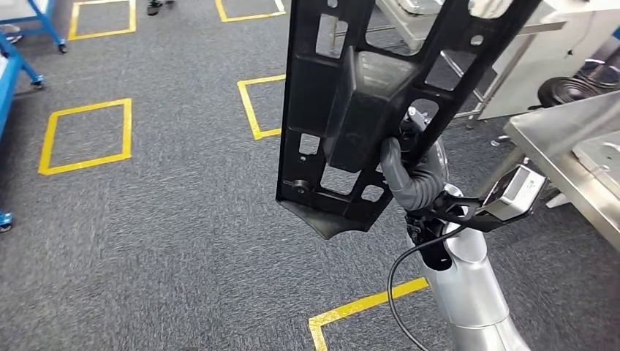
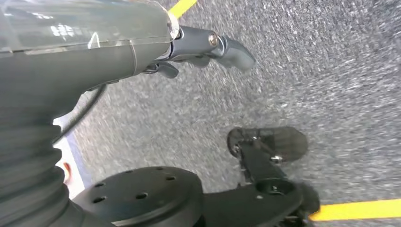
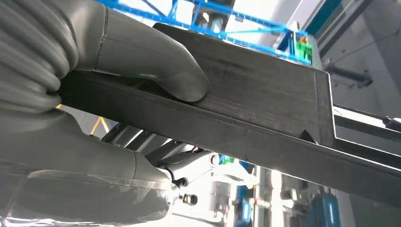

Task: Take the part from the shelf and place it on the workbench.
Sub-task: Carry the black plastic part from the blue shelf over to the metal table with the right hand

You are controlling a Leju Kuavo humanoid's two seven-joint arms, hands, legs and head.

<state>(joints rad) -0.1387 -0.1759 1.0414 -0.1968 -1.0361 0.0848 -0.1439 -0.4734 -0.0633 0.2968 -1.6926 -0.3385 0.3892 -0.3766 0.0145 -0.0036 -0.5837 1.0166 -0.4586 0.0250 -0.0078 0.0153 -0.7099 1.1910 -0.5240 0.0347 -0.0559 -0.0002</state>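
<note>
Black part — in right hand (aloft)

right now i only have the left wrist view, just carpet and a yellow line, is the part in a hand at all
Observer: Yes. The right hand grips the black part, held up above the carpet in the head view.
Operator: how is it gripped
Observer: In the right wrist view the thumb presses on one face of the part's bar, with the palm under it.
Operator: workbench near
Observer: A steel workbench stands to the robot's right, and the part is not over it.
</note>
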